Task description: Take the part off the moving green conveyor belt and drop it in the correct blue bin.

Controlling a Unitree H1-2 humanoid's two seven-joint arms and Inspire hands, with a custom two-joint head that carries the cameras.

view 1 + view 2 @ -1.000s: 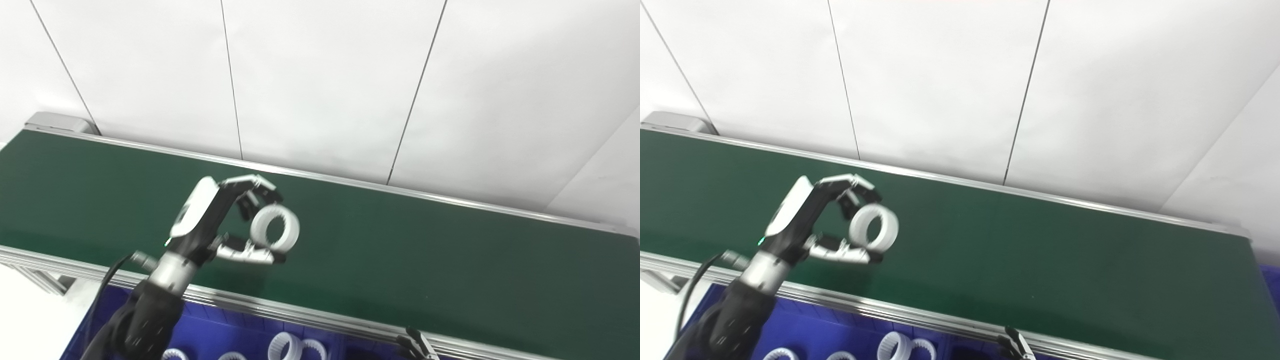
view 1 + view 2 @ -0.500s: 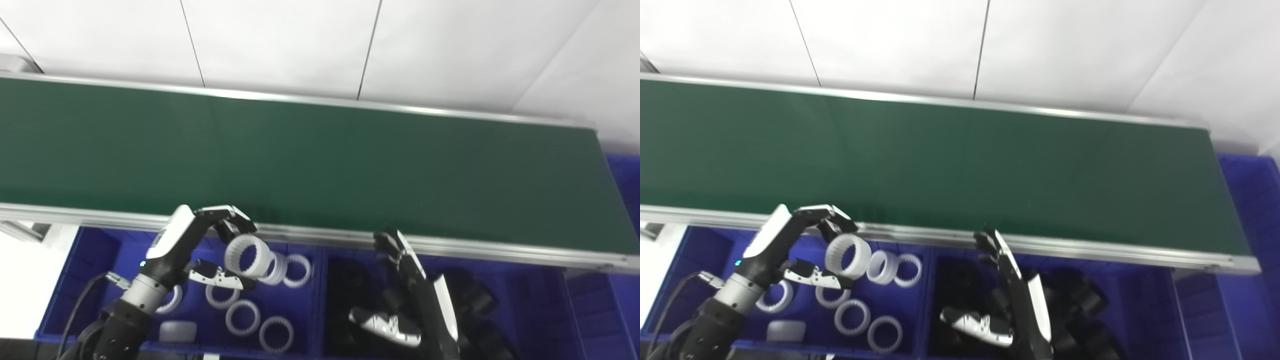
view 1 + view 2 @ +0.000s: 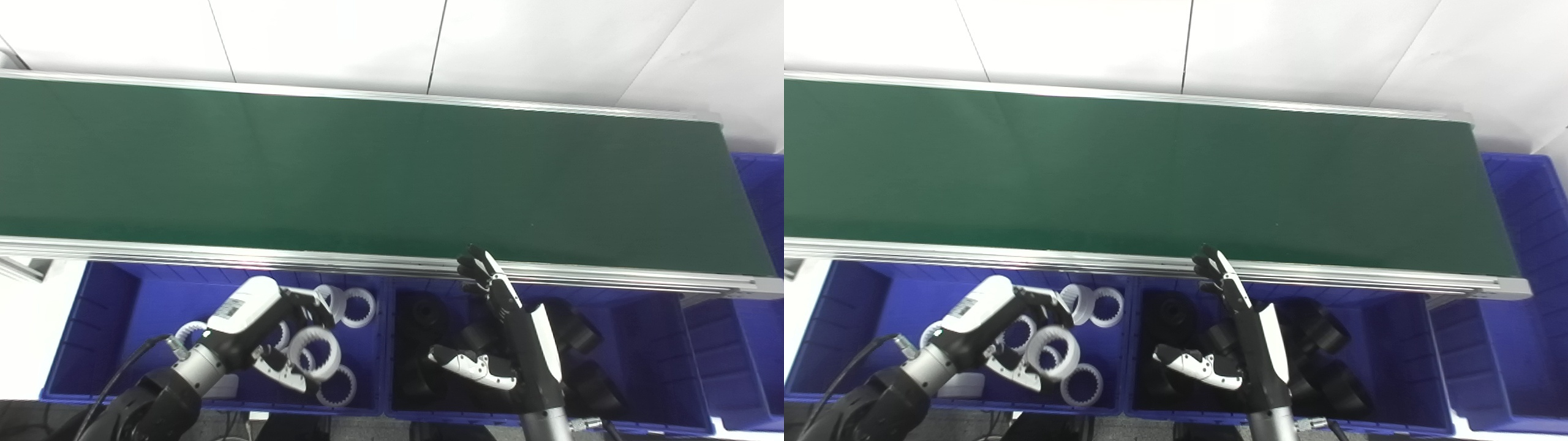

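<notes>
My left hand (image 3: 257,331) is shut on a white toothed ring (image 3: 315,354), pinched between fingers and thumb low inside the left blue bin (image 3: 98,318). It also shows in the right eye view (image 3: 1052,352). Several white rings (image 3: 357,306) lie in that bin. My right hand (image 3: 502,343) is open and empty, fingers spread, over the middle blue bin (image 3: 643,343) of black parts (image 3: 576,331). The green conveyor belt (image 3: 380,177) carries no part.
The belt's metal front rail (image 3: 367,263) runs just above the bins. A third blue bin (image 3: 1531,245) stands at the far right end of the belt. A white wall lies behind the belt.
The camera has tilted down from the belt to the bins. My left hand has carried the white ring off the belt and down into the left bin. The right hand came into view, holding still.
</notes>
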